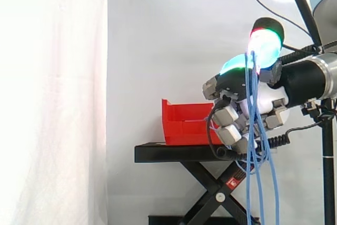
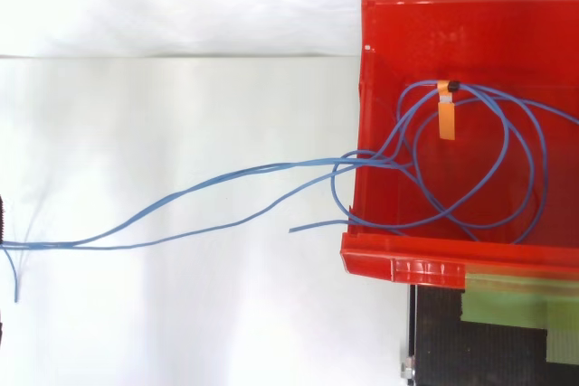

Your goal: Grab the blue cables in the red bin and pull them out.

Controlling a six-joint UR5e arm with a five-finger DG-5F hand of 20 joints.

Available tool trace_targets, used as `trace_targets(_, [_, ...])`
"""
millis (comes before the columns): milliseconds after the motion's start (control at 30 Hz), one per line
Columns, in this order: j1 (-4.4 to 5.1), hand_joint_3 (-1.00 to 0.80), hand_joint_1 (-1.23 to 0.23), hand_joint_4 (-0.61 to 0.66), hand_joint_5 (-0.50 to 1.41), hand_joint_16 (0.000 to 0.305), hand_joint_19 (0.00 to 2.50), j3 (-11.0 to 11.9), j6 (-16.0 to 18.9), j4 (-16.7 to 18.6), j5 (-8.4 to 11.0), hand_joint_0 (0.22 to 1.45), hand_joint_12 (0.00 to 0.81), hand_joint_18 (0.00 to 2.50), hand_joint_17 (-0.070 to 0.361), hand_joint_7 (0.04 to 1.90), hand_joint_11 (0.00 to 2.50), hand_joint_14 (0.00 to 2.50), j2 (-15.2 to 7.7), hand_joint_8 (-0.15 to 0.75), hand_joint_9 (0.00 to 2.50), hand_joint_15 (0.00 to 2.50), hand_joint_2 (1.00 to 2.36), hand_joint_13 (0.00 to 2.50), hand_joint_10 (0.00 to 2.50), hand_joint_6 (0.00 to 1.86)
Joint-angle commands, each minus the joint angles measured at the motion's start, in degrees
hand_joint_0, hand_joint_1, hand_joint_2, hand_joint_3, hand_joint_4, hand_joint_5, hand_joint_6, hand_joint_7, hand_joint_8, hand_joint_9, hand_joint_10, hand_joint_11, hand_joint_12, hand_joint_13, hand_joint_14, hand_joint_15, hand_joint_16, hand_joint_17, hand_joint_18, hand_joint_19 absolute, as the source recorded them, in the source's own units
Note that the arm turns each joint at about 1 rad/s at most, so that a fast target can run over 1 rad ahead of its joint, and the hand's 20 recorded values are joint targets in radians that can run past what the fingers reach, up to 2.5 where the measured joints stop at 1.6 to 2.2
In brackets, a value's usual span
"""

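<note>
**Blue cables [image 1: 253, 77] held to the side of a red bin.** The hand [image 1: 234, 85] is closed on the cables. They are pinched between a red-green pad [image 1: 266, 43] and a cyan one just beneath it.

From the pinch the strands hang almost straight down, so their long axis is vertical. They pass in front of the palm and drop below the stand's top. The side view packs them too closely to count.

In the top view the cables' far part lies coiled in loose loops on the floor of the one bin [image 1: 184, 125]. One orange tag [image 2: 446, 119] sits at the top of the coil. At least three strands rise over the bin's wall and run long and nearly level to the view's left edge. One further free end stops just outside that wall.

The bin stands beyond the fingers' backs, away from the arm and lower than the pinching pads, and the hand does not touch it. It rests on one black stand [image 1: 174, 154] with crossed legs. A strip of green tape [image 2: 516, 296] lies on the stand beside the bin. A white curtain [image 1: 52, 98] hangs behind.
</note>
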Motion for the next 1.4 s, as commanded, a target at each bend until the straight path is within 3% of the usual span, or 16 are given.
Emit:
trace_targets(0, [0.09, -1.00, -0.94, 0.17, 0.51, 0.048, 0.75, -0.07, 0.00, 0.00, 0.00, 0.78, 0.360, 0.68, 0.108, 0.42, 0.65, 0.02, 0.00, 0.261, 0.72, 0.58, 1.00, 0.74, 0.02, 0.98])
trace_targets(300, [0.09, -1.00, -0.92, 0.18, 0.53, 0.049, 0.75, 0.02, 0.00, 0.53, 0.00, 0.76, 0.363, 0.69, 0.110, 0.42, 0.64, 0.02, 0.00, 0.265, 0.72, 0.58, 1.00, 0.74, 0.02, 0.95])
trace_targets(1000, [0.09, -1.00, -0.82, 0.19, 0.71, 0.050, 0.75, 0.02, 0.00, 1.05, 0.09, 0.74, 0.367, 0.70, 0.112, 0.56, 0.63, 0.02, 0.00, 0.277, 0.75, 0.58, 1.00, 0.74, 0.02, 0.69])
trace_targets(1367, [0.09, -1.00, -0.86, 0.19, 0.74, 0.048, 0.75, 0.02, 0.00, 1.05, 0.00, 0.78, 0.360, 0.69, 0.107, 0.60, 0.61, 0.02, 0.00, 0.269, 0.75, 0.58, 1.00, 0.74, 0.02, 0.66])
